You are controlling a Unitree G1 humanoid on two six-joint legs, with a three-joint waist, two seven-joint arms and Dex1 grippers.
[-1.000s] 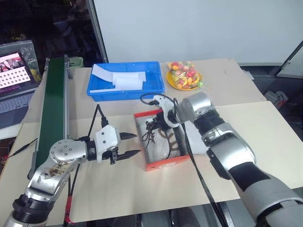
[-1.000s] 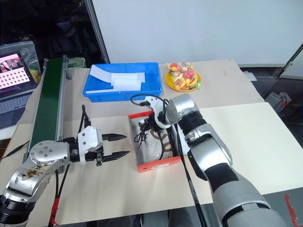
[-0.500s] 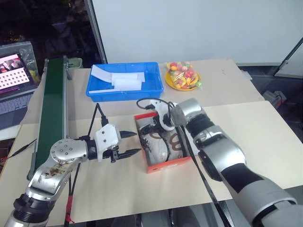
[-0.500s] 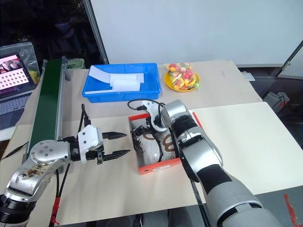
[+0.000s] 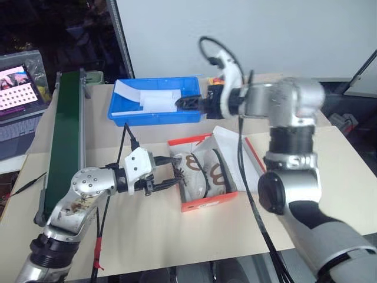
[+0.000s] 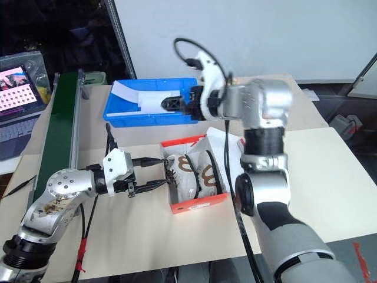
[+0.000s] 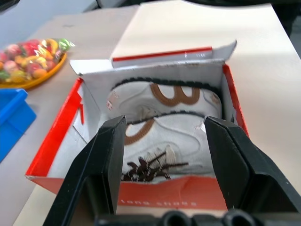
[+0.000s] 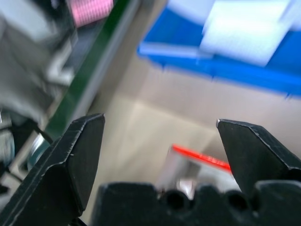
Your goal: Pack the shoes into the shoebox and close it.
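Both shoes lie side by side in the open shoebox on the surface. The left tool, half open and empty, hovers at the box's near left wall by the laces. The right tool, spread wide and empty, hangs well above the box, in front of the blue tray.

Bright even light; right wrist view motion-blurred.
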